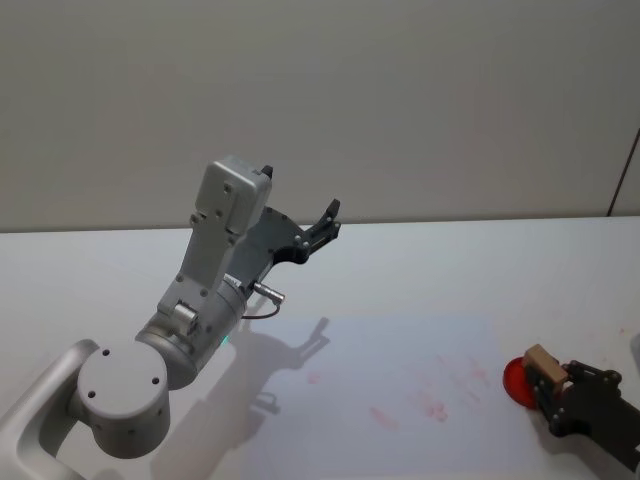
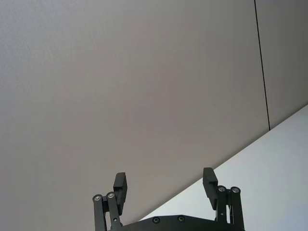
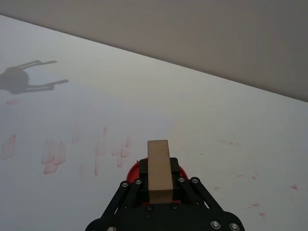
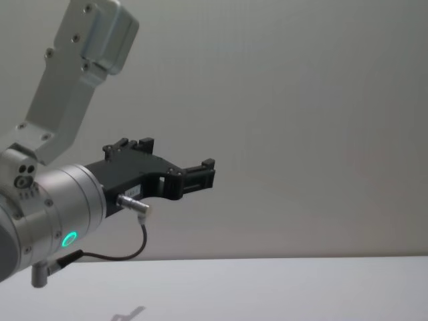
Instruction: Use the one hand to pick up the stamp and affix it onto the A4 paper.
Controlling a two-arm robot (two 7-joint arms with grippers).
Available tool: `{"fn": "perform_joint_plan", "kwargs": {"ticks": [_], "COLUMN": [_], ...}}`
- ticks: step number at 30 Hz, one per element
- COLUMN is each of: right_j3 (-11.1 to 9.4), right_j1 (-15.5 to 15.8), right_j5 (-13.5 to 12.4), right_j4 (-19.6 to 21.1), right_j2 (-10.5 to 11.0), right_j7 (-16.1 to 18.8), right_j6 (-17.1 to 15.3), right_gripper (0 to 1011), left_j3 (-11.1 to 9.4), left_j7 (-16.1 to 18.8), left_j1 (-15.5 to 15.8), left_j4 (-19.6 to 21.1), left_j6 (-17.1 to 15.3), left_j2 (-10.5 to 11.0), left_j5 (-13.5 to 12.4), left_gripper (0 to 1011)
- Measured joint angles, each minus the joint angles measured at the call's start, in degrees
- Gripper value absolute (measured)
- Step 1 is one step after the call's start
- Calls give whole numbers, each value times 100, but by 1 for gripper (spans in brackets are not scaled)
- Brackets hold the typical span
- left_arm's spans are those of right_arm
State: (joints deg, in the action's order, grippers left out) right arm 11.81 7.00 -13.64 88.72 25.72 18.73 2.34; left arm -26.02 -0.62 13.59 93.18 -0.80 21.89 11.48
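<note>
Stamp [image 1: 541, 362] clamped in my right claw [image 1: 550, 385], low over a red pad [image 1: 514, 379] at the paper's [image 1: 400, 370] right edge; left claw [image 1: 322, 226] raised, agape.

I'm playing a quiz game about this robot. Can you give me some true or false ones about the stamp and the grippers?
1. The right gripper is shut on the stamp. True.
2. The stamp is over a blue pad. False: the pad under it is red.
3. The left gripper holds a pen. False: its fingers are open with nothing between them, raised above the table.
4. The paper already has red marks on it. True.
5. The stamp is dark metal. False: it is a light tan wooden block.
</note>
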Motion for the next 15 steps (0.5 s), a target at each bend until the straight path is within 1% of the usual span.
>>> {"fn": "perform_joint_plan", "kwargs": {"ticks": [15], "right_j3": [58], "right_j1": [-70], "right_j5": [52], "right_j4": [-74], "right_j2": [-102], "right_j7": [-45], "right_j6": [-10], "right_gripper": [221], "left_j3": [0], "left_j7": [0], "left_j1": [0], "left_j4": [0], "left_j6": [0], "left_j2": [0], "left_j5": [0], "left_gripper": [1001]}}
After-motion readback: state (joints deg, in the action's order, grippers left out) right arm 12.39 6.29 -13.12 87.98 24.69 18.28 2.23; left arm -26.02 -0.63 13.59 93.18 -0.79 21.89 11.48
